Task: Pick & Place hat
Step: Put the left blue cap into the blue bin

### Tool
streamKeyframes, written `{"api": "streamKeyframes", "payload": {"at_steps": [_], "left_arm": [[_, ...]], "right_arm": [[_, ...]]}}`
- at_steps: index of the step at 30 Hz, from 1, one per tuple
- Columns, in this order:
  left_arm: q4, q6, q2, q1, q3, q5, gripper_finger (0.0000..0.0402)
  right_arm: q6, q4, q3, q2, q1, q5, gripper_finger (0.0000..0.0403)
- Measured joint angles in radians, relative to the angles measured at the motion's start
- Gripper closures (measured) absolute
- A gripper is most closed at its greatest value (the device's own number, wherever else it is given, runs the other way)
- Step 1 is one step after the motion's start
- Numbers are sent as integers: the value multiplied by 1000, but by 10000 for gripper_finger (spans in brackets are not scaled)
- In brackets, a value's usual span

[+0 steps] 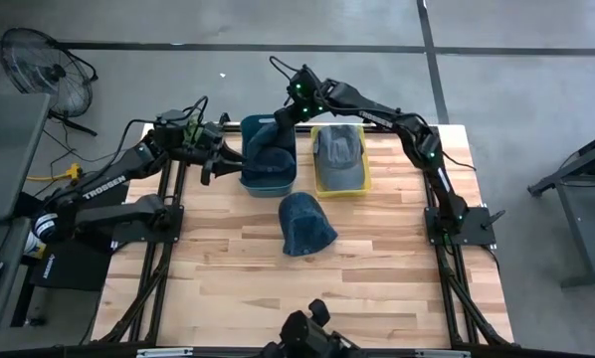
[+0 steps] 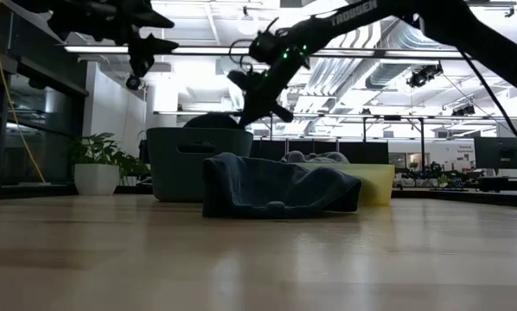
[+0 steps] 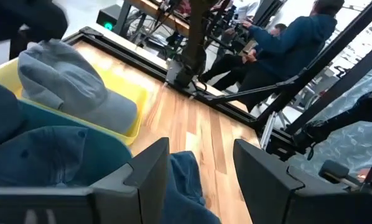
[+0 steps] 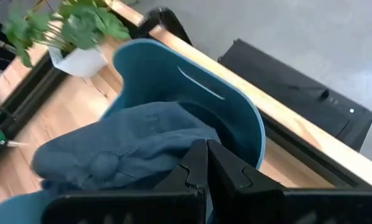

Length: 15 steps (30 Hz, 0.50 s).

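Observation:
A dark blue hat (image 1: 269, 151) lies in a teal bin (image 1: 283, 183); the right wrist view shows this hat (image 4: 130, 149) and the bin's wall (image 4: 236, 112). A second blue hat (image 1: 305, 224) lies on the bare table, crown side down (image 2: 280, 190). A grey cap (image 1: 338, 149) sits in a yellow bin (image 1: 342, 189). My right gripper (image 1: 284, 117) is shut and hovers over the far part of the teal bin (image 4: 204, 149). My left gripper (image 1: 211, 164) is open, just left of the teal bin (image 3: 201, 180). My right gripper is shut directly over the blue hat in the teal bin, fingers slanting down from the far side. Whether the fingertips (image 4: 198, 155) touch the cloth I cannot tell; nothing shows between them.
Both bins stand side by side at the table's far edge. The near half of the wooden table (image 1: 317, 288) is bare boards. A potted plant (image 2: 98, 164) and people (image 3: 285, 43) are beyond the table. A fan (image 1: 44, 65) stands on the floor at far left.

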Motion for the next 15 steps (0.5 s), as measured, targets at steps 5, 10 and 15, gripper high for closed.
{"api": "streamKeyframes", "payload": {"at_steps": [5,10,15], "left_arm": [[-68,5,-46,0,0,-4,225],[-119,5,-91,0,0,-30,225],[-129,4,-117,0,0,-61,225]], "right_arm": [[-17,3,0,8,3,-39,403],[-51,-47,1,9,51,-35,403],[-76,-115,1,9,109,1,403]]}}
